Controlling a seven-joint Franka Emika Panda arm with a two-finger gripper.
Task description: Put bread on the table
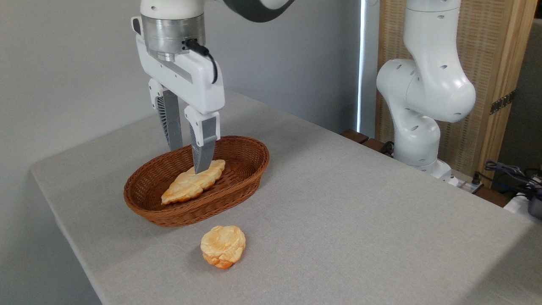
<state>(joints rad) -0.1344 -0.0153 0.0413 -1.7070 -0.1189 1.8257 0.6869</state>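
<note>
The pincer (pixel 189 160) is hanging straight down from the arm above the wicker basket (pixel 250 167), its two grey fingers (pixel 204 146) standing apart higher than the bread (pixel 194 182). The near finger is reaching down in front of the loaf's upper part, its tip overlapping the crust only in this view, while the far finger is hanging behind it, above the basket's rim. The jaws are spread rather than pressed together, and they are not squeezing the bread.

The bread is lying inside the basket, stretched along the basket's length, with one pointed end aiming at the bench's near-left edge and the other end sitting beneath the pincer. The basket is resting on the grey bench (pixel 360 220), toward its left edge and nearer the far side than the near one.

A small round bun (pixel 222 246) is sitting on the bare cloth just in front of the basket, apart from it, closer to the near edge. The white base of the arm (pixel 419 106) is rising beyond the bench's far right edge.
</note>
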